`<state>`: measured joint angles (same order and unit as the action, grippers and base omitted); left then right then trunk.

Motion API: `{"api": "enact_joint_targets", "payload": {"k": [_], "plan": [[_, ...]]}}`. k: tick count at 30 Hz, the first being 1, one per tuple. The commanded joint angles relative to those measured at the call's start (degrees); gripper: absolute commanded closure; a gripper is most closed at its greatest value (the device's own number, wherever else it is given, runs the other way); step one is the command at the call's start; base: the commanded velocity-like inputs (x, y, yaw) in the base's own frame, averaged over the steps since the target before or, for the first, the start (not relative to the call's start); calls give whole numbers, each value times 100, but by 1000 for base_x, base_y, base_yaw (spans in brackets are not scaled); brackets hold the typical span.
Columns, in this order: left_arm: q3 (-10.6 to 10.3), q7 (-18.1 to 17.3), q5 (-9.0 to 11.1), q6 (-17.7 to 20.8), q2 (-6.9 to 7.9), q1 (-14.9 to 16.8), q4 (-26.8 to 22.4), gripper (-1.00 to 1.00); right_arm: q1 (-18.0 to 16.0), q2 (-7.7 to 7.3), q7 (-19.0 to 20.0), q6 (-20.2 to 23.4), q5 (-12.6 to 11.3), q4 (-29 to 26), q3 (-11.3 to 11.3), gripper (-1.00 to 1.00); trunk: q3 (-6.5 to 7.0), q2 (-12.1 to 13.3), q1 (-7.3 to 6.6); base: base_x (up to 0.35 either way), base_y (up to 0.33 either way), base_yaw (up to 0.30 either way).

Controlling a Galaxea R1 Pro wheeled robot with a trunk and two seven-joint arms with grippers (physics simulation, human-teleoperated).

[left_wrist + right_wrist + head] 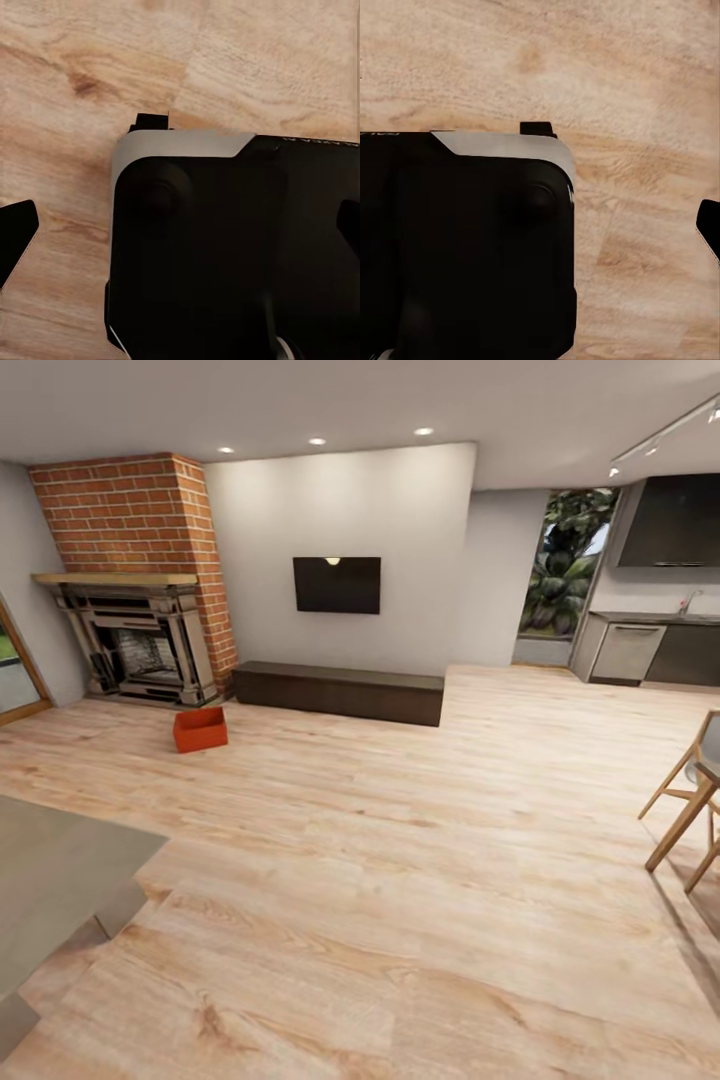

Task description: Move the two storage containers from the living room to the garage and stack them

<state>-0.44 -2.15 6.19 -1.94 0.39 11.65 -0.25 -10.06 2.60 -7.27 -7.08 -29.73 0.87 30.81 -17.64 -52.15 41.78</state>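
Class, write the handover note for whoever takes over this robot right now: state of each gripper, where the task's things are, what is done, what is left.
Grippers: the wrist views look down at wood floor and the robot's dark base; whether the jaws are open or shut cannot be told. No container shows in either wrist view.
Things: one storage container sits on the living-room floor, between the fireplace and the bench.
Done: judging by this, nothing is stacked yet.
Left: fetch both containers, carry them to the garage, stack them.

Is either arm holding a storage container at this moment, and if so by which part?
Nothing is held. The one storage container in sight sits on the wood floor near the fireplace, far from the robot. Both wrist views show bare floor and the robot's dark body.
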Motion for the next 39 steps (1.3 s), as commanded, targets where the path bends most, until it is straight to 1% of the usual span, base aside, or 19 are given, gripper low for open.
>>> {"api": "enact_joint_targets", "payload": {"k": [1,11,15,18,22,39], "plan": [[-9,-22,62,-17,6,4,7,-100,-5,4,-11,-22,-51,9,48,-100,-7,-4,4,322,0,0],[-8,-14,66,-7,-2,4,7,-100,-5,8,-11,-22,-48,9,48,-100,-7,-4,4,322,0,0],[-11,-14,60,2,-37,4,7,-100,-5,55,-11,-21,-51,9,41,-100,-7,-4,4,322,0,0],[-10,-14,59,18,-68,4,7,-100,-5,40,-11,-21,-72,9,40,-100,-7,-4,4,322,0,0],[-9,-21,58,26,-67,4,7,-100,-5,11,-11,-22,-49,9,46,-100,-7,-4,4,322,0,23],[-8,-14,76,7,-48,4,7,-100,-5,-13,-11,-31,-33,9,65,-100,-7,-4,4,322,0,250]]}}
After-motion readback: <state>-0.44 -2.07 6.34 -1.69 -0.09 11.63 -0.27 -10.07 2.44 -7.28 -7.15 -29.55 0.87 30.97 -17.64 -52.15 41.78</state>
